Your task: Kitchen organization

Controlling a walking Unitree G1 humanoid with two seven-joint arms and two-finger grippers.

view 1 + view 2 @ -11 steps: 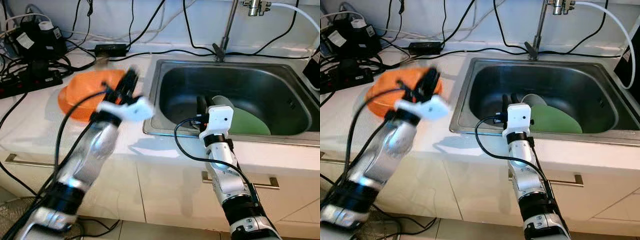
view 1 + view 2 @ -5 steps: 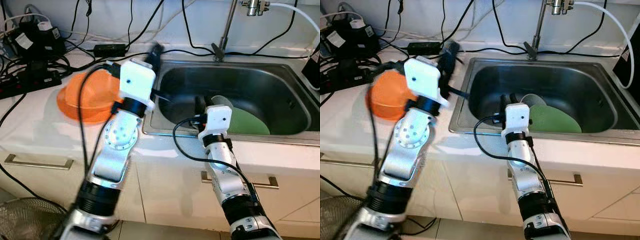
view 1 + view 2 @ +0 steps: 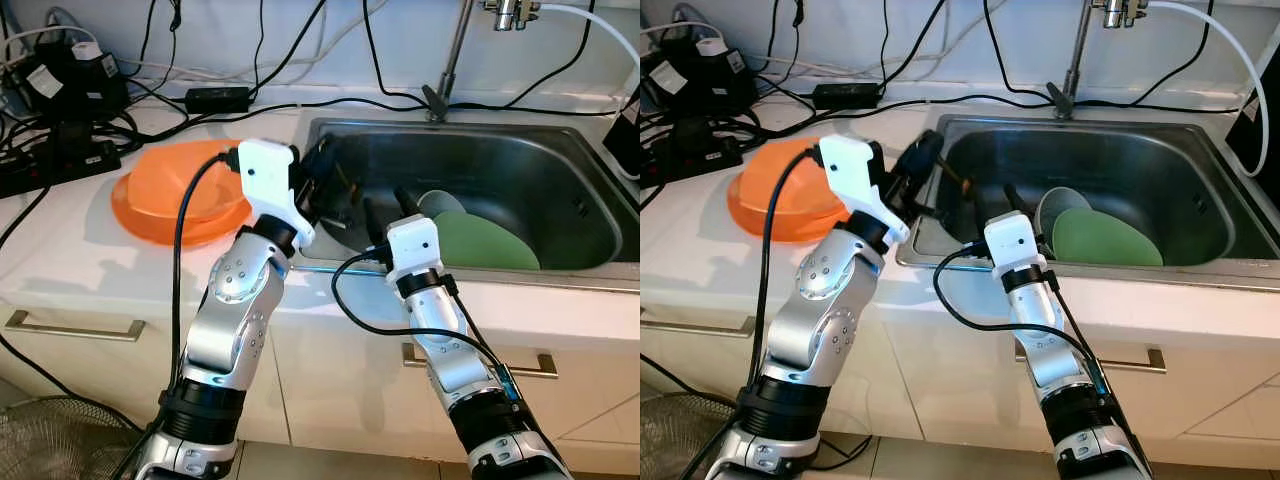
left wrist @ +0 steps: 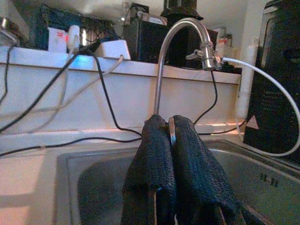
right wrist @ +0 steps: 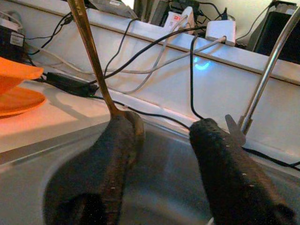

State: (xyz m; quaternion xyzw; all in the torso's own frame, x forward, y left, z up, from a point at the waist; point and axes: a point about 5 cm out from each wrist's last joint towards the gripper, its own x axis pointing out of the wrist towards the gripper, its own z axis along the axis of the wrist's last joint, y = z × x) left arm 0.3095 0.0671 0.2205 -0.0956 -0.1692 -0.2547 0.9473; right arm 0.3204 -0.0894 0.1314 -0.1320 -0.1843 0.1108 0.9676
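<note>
White worktop (image 3: 60, 260) with a steel sink (image 3: 560, 150) set into it, cables trailing along the back wall. Down in the basin, a green plate (image 3: 485, 240) lying tilted, with a pale bowl (image 3: 1055, 205) on edge just behind it, touching. Over the sink's near-left corner, left end effector (image 4: 169, 123) pressed together, pinching a thin metal sliver between the black fingers, with the tap (image 4: 161, 61) behind. Looks to be the slim gold-coloured utensil (image 5: 91, 51), its lower end right against one finger of the right end effector (image 5: 164, 126); cannot tell whether touching. Right end effector spread wide, gripping nothing, poised above the sink's front edge just short of the bowl. Off to the left on the worktop, well apart, an orange dish (image 3: 180, 200).
</note>
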